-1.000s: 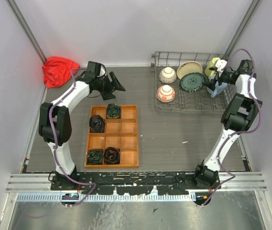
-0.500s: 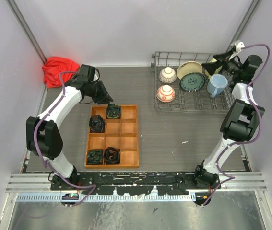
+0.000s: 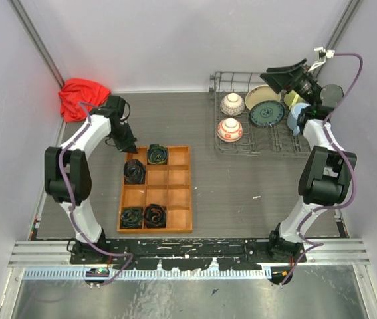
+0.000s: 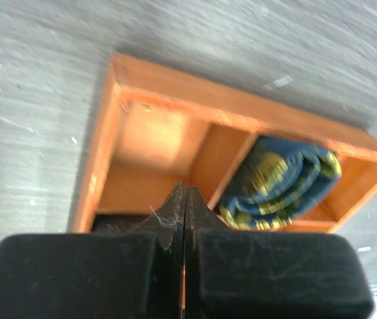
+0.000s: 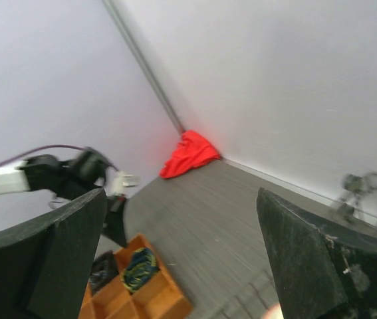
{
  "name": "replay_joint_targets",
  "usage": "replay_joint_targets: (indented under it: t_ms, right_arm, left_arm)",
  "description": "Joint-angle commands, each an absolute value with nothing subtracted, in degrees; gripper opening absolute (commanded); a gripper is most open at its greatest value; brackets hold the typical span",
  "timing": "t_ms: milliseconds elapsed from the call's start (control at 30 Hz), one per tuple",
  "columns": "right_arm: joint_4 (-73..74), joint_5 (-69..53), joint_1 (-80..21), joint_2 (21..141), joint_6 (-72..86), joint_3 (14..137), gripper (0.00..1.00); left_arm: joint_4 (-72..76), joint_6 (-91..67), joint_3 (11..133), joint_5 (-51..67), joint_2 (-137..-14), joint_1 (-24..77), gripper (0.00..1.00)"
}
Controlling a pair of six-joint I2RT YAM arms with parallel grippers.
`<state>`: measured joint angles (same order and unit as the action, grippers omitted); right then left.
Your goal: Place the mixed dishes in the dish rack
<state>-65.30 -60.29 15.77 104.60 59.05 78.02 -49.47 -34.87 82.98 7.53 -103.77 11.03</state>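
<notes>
Top external view: the patterned bowls, both plates and the light blue cup sit inside the grey wire dish rack (loading looks about finished). The right gripper is spread wide and empty above it; it should lift straight up, clear of the glazed round ware and thin upright tines. The left gripper is pressed together over the wooden tray.

- Our left gripper points downward near the far-left corner, its arm bent, jaws pressed together.
- Our right gripper hangs high at the far-right corner, jaws spread wide.
</notes>
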Motion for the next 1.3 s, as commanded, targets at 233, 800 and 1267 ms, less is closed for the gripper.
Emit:
replay_joint_targets:
  t_ms: [233,800,1267]
  right_arm:
    - [-52.8,-59.2,9.3,90.0,51.1,74.9,1.00]
    - [-21.8,-57.9,4.1,91.6,26.4,77.2,1.00]
    - [-11.6,-56.1,4.1,95.2,18.1,82.6,1.00]
  left_arm:
    - [-50.1,-32.5,96.4,9.6,-123.6,10.5,0.00]
    - [-35.2,-57.8,124.4,25.1,-145.6,13.6,0.00]
    - [-29.1,-63.0,133.7,10.7,-146.4,11.2,0.00]
